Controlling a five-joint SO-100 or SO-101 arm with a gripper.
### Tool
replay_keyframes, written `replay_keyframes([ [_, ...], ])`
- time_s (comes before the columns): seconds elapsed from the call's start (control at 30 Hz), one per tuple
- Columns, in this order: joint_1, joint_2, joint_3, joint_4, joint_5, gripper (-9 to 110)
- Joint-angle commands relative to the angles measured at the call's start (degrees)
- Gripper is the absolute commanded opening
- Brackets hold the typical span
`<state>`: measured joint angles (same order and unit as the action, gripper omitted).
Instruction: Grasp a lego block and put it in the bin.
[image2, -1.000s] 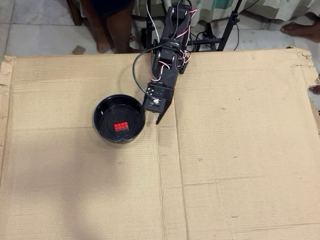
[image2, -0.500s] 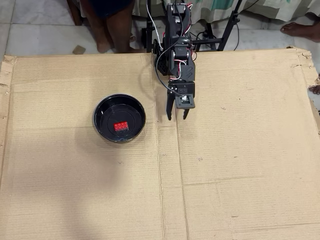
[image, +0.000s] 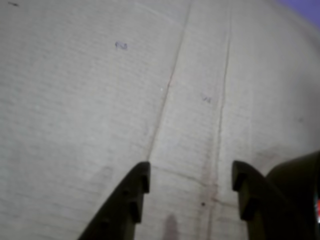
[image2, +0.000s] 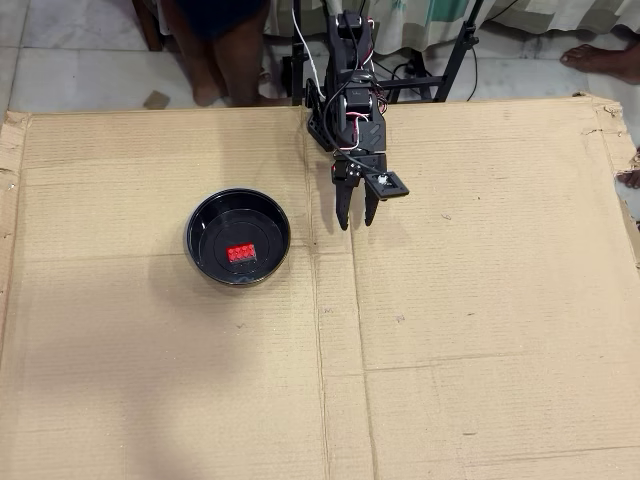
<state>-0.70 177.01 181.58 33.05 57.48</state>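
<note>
In the overhead view the red lego block (image2: 240, 253) lies inside the black bin (image2: 204, 215), near its middle. The bin sits on the cardboard, left of centre. My gripper (image2: 356, 222) hangs to the right of the bin, apart from it, fingers pointing down the view. In the wrist view the gripper (image: 191, 179) is open and empty, with only bare cardboard between its two dark fingers (image: 127, 205). The bin and a bit of the block are at the lower right edge of the wrist view.
A large cardboard sheet (image2: 470, 330) with fold creases covers the floor. The arm's base and cables (image2: 345, 60) stand at the top centre edge. A person's legs (image2: 215, 45) and another foot (image2: 600, 52) are beyond the sheet's far edge.
</note>
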Motion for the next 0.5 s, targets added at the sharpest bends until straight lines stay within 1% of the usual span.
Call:
replay_keyframes([
  [0.0, 0.4, 3.7, 0.9, -0.3, -5.0, 19],
  [0.1, 0.9, 6.1, 2.3, -0.3, -11.9, 19],
  [0.3, 1.1, 8.4, 2.7, -0.3, -28.7, 19],
  [0.47, 1.1, 8.7, 2.7, 1.5, -38.9, 19],
])
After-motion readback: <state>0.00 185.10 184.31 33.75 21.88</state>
